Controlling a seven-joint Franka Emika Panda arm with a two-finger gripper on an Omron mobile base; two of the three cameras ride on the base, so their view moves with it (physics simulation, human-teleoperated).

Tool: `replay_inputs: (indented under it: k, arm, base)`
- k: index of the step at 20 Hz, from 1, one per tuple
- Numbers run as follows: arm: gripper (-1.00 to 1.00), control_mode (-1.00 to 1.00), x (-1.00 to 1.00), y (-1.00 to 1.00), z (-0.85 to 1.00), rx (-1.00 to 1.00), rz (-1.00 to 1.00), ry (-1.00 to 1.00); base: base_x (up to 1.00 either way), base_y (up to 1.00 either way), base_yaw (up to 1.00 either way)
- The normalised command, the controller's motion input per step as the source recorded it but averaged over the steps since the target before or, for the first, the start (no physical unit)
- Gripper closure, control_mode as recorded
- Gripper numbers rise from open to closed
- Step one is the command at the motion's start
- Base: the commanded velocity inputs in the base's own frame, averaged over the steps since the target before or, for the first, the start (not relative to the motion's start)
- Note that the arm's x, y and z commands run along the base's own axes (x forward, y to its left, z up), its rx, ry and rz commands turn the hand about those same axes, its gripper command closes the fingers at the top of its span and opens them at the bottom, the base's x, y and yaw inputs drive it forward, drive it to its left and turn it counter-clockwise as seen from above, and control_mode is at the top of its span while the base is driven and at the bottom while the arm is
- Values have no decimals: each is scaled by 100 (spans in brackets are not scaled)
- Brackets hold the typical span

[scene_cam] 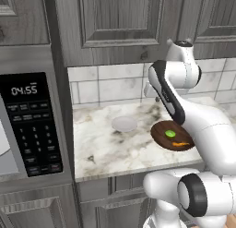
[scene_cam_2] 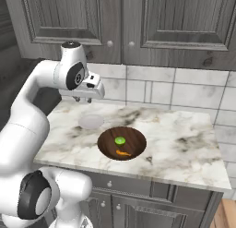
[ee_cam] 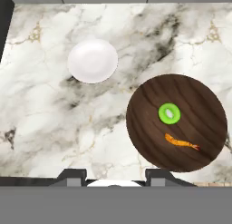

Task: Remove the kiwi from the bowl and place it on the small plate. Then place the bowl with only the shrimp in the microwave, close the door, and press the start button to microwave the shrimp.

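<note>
The dark wood bowl point(scene_cam: 162, 138) point(scene_cam_2: 133, 141) point(ee_cam: 199, 114) sits near the counter's front edge. In it lie the green kiwi point(scene_cam: 170, 134) point(scene_cam_2: 120, 141) point(ee_cam: 169, 114) and the orange shrimp point(scene_cam: 182, 143) point(scene_cam_2: 122, 153) point(ee_cam: 181, 142). Left of the bowl rests the small plate point(scene_cam: 124, 124) point(scene_cam_2: 91, 121) point(ee_cam: 93, 60), bare. My gripper point(scene_cam_2: 84, 100) point(ee_cam: 115, 177) hangs high above the counter's front part, open, nothing between its fingers. The microwave point(scene_cam: 32, 125) is at the left, its keypad showing; its door is out of view.
Marble counter point(scene_cam: 101, 148) point(scene_cam_2: 184, 139) with a tiled backsplash point(scene_cam_2: 152, 91) behind and grey cabinets point(scene_cam_2: 120, 19) above. My own arm point(scene_cam: 184, 116) crosses over the bowl's right edge in the left base view. Part of the white turntable point(scene_cam: 2, 146) shows inside the microwave.
</note>
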Motion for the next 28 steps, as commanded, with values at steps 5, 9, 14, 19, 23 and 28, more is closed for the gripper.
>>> replay_inputs:
  k: [5,9,14,19,23,28]
  arm:
    - [-100,-100,-3,0,-11,0,0,0]
    - [-100,-100,-8,0,-67,0,0,1]
    - [-100,-100,-20,-61,-100,1,-1,11]
    - [-100,-100,-10,-82,-85,0,0,9]
    - [-100,-100,10,-56,-43,2,0,6]
    - [-100,-100,28,-30,-42,0,0,0]
  base:
    - [0,0,0]
    - [0,0,0]
    - [0,0,0]
    - [0,0,0]
    - [0,0,0]
    - [0,0,0]
